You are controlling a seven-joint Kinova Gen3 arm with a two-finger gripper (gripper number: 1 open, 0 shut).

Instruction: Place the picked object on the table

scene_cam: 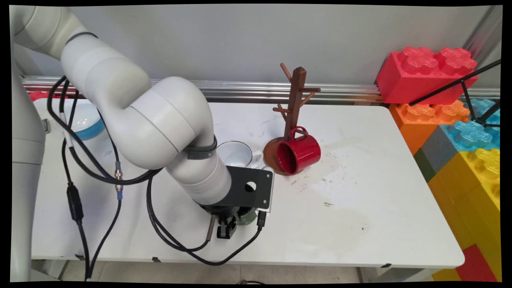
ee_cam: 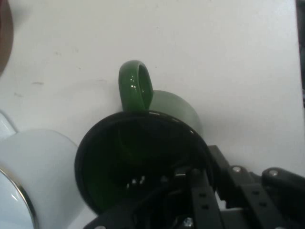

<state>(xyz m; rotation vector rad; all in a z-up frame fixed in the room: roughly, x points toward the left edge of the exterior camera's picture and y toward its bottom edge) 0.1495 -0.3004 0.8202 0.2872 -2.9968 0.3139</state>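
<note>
Three mugs share the bench. One green mug stands at its near middle, directly beneath the gripper; in the hand view its handle points to 12 o'clock from its dark mouth. The fingers reach to its rim, but whether they clamp it I cannot tell. One white mug stands at 12 o'clock from it. One red mug hangs at 1 o'clock, from a low peg of one wooden mug tree.
</note>
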